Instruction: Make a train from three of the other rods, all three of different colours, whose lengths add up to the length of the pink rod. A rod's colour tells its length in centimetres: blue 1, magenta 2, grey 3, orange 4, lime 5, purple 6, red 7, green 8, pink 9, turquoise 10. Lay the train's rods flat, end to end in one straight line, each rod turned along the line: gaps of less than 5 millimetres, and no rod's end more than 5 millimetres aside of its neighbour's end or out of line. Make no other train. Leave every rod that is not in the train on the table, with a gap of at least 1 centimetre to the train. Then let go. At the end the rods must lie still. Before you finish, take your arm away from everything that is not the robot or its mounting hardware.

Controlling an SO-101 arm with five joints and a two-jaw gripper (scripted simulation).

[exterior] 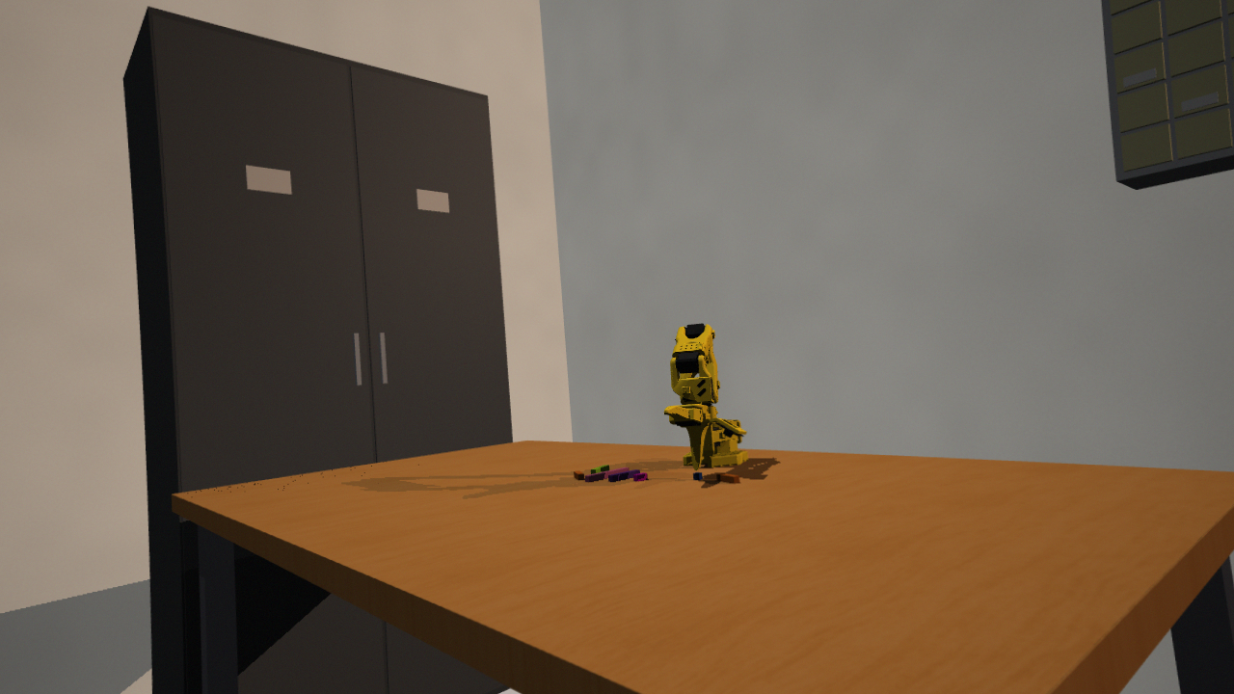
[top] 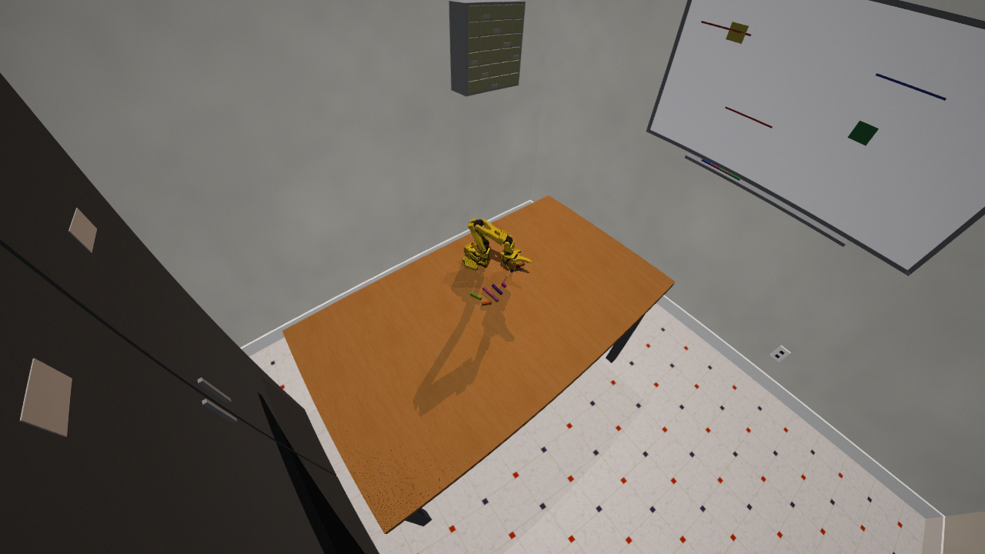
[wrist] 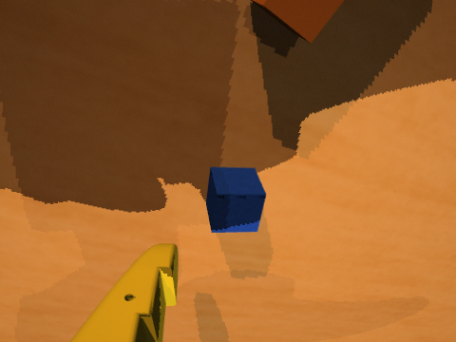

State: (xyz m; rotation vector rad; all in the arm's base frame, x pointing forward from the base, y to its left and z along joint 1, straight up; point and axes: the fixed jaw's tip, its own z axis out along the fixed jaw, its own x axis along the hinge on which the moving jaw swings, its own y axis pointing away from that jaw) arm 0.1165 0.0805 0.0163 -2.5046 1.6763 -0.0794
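Carefully now: the gripper's (exterior: pixel 682 441) jaws stand wide apart, the blue rod (exterior: pixel 697 476) (wrist: pixel 236 200) on the table just beyond one fingertip; I'd centre it between them before closing, sparing the orange rod (exterior: pixel 730 478) (wrist: pixel 304 16) nearby.
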